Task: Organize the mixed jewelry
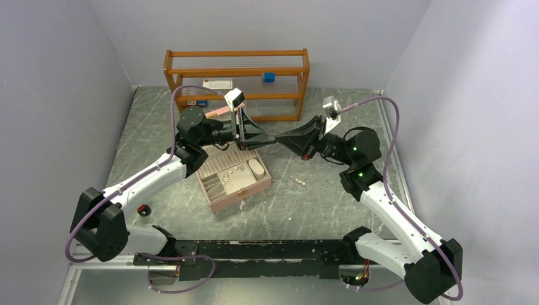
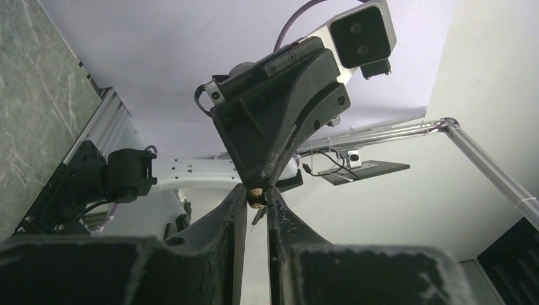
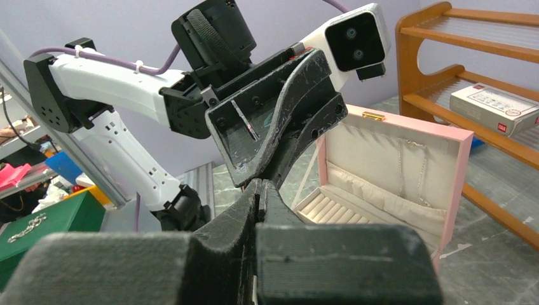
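Note:
My two grippers meet tip to tip in mid-air above the open pink jewelry box (image 1: 236, 202). A tiny gold piece (image 2: 256, 197) of the mixed jewelry sits between my left gripper's (image 2: 256, 194) fingertips, which are still closing on it from both sides. A thin pin hangs under it. My right gripper (image 2: 255, 183) is shut, its tips right on the same piece; in its own view (image 3: 259, 185) the jaws are pressed together and the piece is hidden. More small pieces (image 1: 234, 171) lie in the box, and a few loose ones (image 1: 302, 181) lie on the table to its right.
A wooden shelf (image 1: 236, 82) with a white box and a blue block stands at the back. A small red-capped black cylinder (image 1: 145, 209) sits by the left arm. The box's raised lid (image 3: 457, 165) carries a thin chain (image 3: 419, 171).

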Available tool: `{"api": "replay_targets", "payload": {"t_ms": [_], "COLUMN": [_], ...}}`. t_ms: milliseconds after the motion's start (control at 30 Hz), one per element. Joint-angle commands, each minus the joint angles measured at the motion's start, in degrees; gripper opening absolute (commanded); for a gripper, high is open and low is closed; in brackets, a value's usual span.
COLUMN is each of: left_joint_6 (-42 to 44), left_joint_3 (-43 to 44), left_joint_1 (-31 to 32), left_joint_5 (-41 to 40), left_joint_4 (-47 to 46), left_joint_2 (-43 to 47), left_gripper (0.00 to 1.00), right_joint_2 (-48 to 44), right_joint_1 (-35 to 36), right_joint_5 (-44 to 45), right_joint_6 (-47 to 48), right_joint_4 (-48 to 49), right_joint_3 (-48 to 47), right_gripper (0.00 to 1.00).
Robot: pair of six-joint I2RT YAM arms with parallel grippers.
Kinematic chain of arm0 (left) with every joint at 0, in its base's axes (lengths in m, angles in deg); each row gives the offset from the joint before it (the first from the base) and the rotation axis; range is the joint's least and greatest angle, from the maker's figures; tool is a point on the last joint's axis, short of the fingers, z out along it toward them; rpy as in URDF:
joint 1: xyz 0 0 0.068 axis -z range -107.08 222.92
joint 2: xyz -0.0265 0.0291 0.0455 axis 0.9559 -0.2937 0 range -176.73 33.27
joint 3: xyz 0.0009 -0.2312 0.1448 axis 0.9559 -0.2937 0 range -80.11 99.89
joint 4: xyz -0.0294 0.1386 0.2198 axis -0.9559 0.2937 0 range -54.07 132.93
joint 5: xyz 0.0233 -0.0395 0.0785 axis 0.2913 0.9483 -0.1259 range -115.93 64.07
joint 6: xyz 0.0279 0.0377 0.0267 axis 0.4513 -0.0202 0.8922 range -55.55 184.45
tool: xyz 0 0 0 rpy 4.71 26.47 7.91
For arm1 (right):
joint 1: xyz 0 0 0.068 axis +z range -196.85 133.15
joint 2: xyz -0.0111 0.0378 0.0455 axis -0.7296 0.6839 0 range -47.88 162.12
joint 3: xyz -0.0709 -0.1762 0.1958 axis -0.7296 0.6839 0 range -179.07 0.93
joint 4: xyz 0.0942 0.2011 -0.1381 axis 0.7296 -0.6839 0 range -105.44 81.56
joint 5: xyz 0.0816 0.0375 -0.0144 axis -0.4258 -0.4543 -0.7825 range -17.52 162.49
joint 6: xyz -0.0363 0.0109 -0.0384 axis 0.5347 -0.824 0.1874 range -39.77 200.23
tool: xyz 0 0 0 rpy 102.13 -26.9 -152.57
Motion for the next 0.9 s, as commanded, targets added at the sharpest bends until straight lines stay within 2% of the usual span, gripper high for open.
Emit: {"api": "replay_targets", "payload": {"t_ms": [0,267,367,500,600,733,867], "left_joint_6": [1.1,2.19,3.25,7.19,11.8,19.52,31.54], "left_joint_3": [1.09,1.16,1.31,1.72,2.42,3.36,5.74], "left_joint_1": [-0.24,-0.51,-0.83,-1.78,-3.1,-5.49,-7.4], "left_joint_5": [1.07,0.76,0.63,-0.33,-1.24,-2.16,-4.64], "left_joint_4": [-1.09,-0.94,-0.03,4.2,9.59,18.98,33.03], "left_joint_2": [0.66,0.93,1.18,2.25,3.42,5.08,6.42], "left_gripper": [0.18,0.13,0.12,0.12,0.13,0.13,0.14], "right_joint_2": [-0.68,-0.51,-0.21,-0.15,-1.87,-4.93,-6.83], "right_joint_1": [-0.25,-0.3,-0.26,-0.25,-0.39,-0.4,-0.35], "right_joint_5": [0.22,0.13,0.53,3.54,5.71,8.17,9.22], "right_joint_6": [0.68,0.03,-0.79,-1.08,-0.59,0.11,-0.18], "right_joint_4": [-0.33,-0.39,-1.36,-7.0,-9.8,-13.11,-16.35], "right_joint_3": [-0.39,-0.66,-1.18,-2.73,-2.66,-1.21,1.67], "right_gripper": [0.0,0.0,0.12,0.39,0.5,0.55,0.56]}}
